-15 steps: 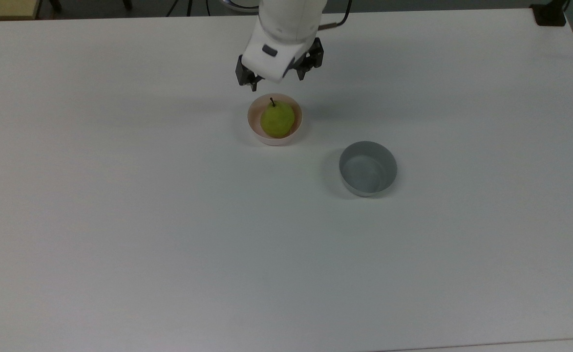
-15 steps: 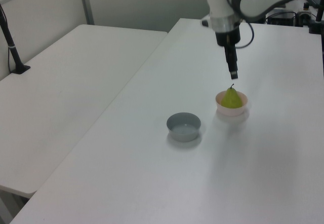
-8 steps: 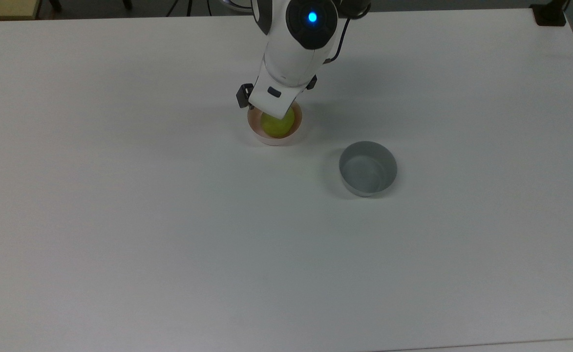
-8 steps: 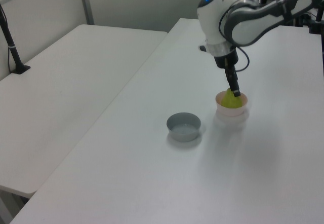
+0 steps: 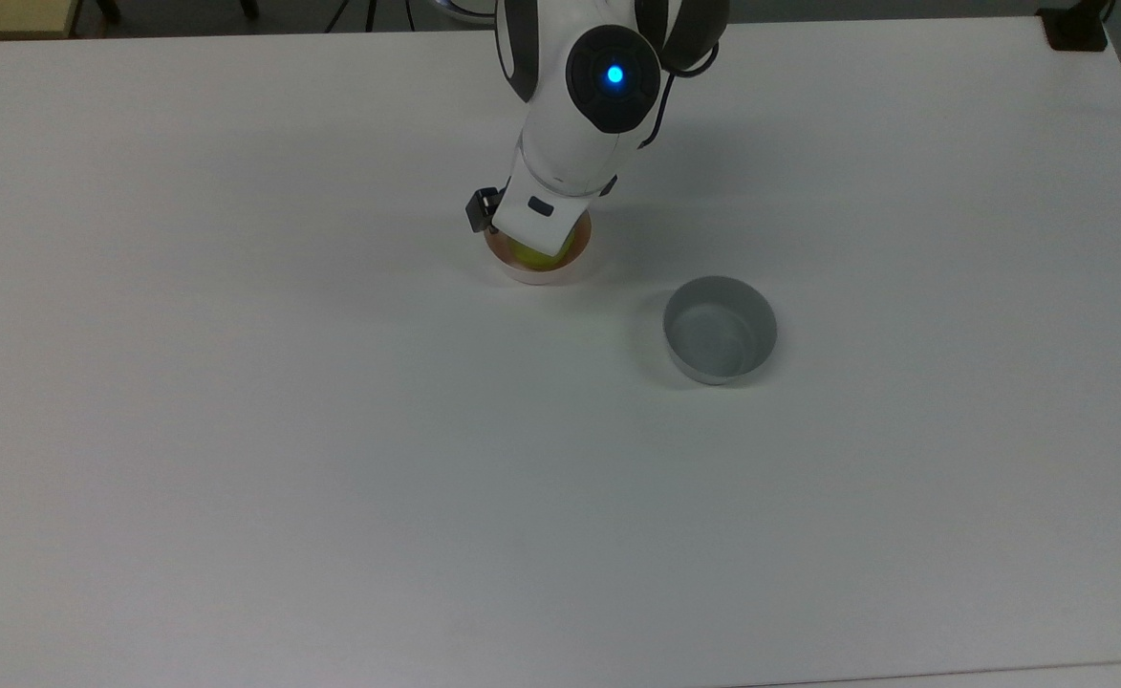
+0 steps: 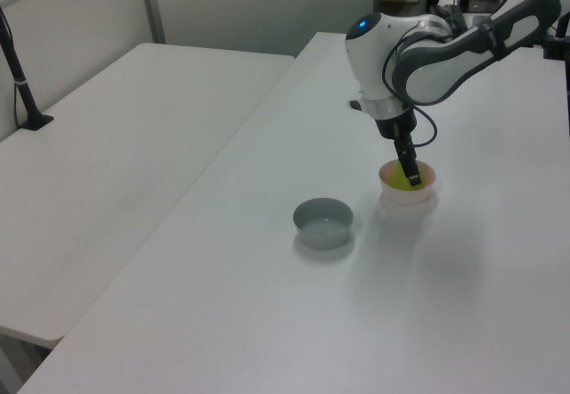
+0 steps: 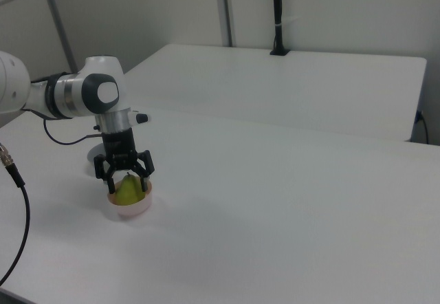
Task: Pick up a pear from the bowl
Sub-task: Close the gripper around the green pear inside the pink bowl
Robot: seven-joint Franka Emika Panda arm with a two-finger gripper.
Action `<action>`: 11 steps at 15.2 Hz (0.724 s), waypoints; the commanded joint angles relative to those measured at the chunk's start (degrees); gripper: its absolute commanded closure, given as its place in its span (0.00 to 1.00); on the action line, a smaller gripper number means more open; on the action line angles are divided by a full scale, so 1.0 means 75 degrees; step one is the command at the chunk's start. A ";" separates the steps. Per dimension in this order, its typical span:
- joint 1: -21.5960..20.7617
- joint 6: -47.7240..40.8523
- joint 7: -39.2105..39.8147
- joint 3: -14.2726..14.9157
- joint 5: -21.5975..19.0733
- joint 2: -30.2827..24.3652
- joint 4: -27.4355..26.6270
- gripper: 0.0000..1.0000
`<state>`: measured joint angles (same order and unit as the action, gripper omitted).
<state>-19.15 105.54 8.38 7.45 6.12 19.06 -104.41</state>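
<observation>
The yellow-green pear sits in the small pale pink bowl on the white table. My gripper has come straight down over the bowl and is open, with one finger on each side of the pear's upper part. In the left view the gripper reaches into the bowl and covers most of the pear. From the top view the arm's white wrist hides most of the pear, and a crescent of the bowl shows below it.
An empty grey bowl stands on the table to the top view's lower right of the pink bowl; it lies at the left view's left of it. A second white table stands alongside.
The gripper has dropped from above the bowl down around the pear, and the wrist now covers most of the pear in the top view. Both bowls have stayed put.
</observation>
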 commanded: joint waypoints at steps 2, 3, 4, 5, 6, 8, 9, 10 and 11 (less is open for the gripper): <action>-0.0119 0.0424 0.0031 0.0038 0.0121 0.0025 -0.0152 0.07; -0.0119 0.0424 0.0031 0.0038 0.0121 0.0025 -0.0152 0.12; -0.0131 0.0424 0.0020 0.0038 0.0121 0.0025 -0.0152 0.18; -0.0166 0.0424 0.0019 0.0038 0.0121 0.0025 -0.0141 0.24; -0.0178 0.0424 0.0031 0.0038 0.0121 0.0025 -0.0141 0.32; -0.0189 0.0401 0.0031 0.0038 0.0121 0.0001 -0.0129 0.48; -0.0213 0.0354 0.0031 0.0038 0.0121 -0.0022 -0.0117 0.51; -0.0213 0.0307 0.0043 0.0027 0.0121 -0.0115 -0.0106 0.52; -0.0201 0.0260 0.0089 0.0015 0.0110 -0.0313 -0.0106 0.52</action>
<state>-19.91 107.14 8.38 7.41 6.23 19.77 -104.23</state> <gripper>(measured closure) 0.238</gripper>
